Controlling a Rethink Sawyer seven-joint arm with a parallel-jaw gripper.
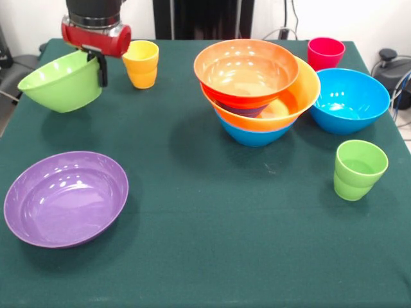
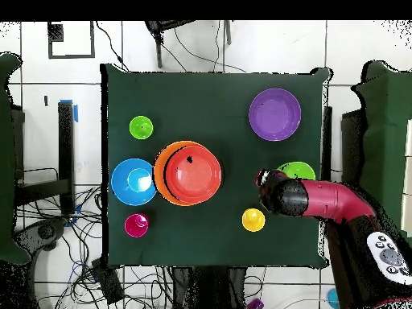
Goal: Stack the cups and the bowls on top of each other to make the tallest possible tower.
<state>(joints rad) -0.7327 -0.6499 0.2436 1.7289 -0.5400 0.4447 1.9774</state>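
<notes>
Purple bowl (image 1: 65, 198) in front of arm-held, tilted lime bowl (image 1: 62, 81).

Lighting over my table (image 1: 205, 256) is bright and even, coming from above. Soft, short shadows sit on the cloth just beside the purple bowl (image 1: 64, 197) and beneath the tower (image 1: 257, 90). Small white glare spots mark the glossy bowl interiors nearest the tower. My front view is mildly soft; no strong edge distortion shows around the table.
</notes>
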